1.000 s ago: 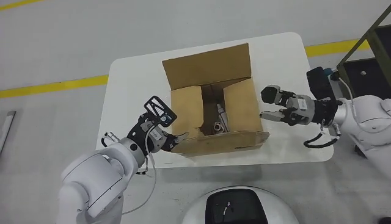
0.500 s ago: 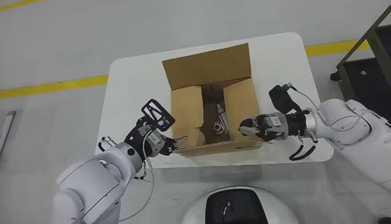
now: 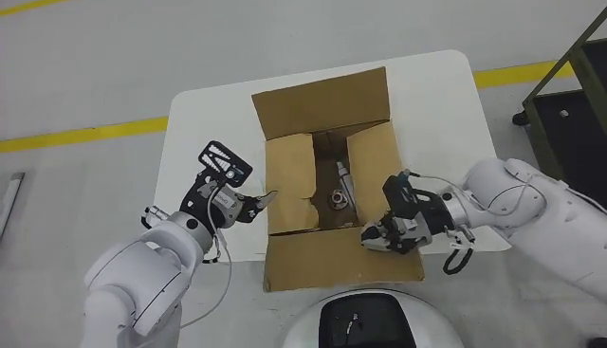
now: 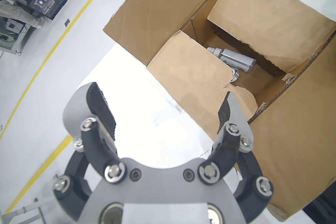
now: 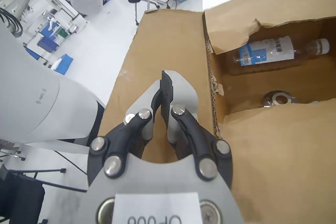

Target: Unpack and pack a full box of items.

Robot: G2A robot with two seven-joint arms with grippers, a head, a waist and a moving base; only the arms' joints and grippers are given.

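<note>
An open cardboard box (image 3: 322,120) stands mid-table with its flaps spread. Inside lie a clear bottle with a blue-and-white label (image 3: 342,179) (image 5: 273,50) (image 4: 233,57) and a metal ring (image 3: 337,198) (image 5: 279,99). The near flap (image 3: 341,258) (image 5: 168,38) is folded out over the table's front edge. My right gripper (image 3: 370,237) (image 5: 166,78) is shut with nothing between its pads, just above that flap near the box's front right corner. Over the table just left of the box, my left gripper (image 3: 261,203) (image 4: 160,93) is open and empty.
The white table (image 3: 209,130) has bare room left and right of the box. The left side flap (image 4: 189,72) has a torn edge and leans over the box's opening. A dark green frame (image 3: 569,92) stands on the floor to the right.
My right gripper came from the box's right side to its front and shut. The near flap swung outward and down. My left gripper moved only a little.
</note>
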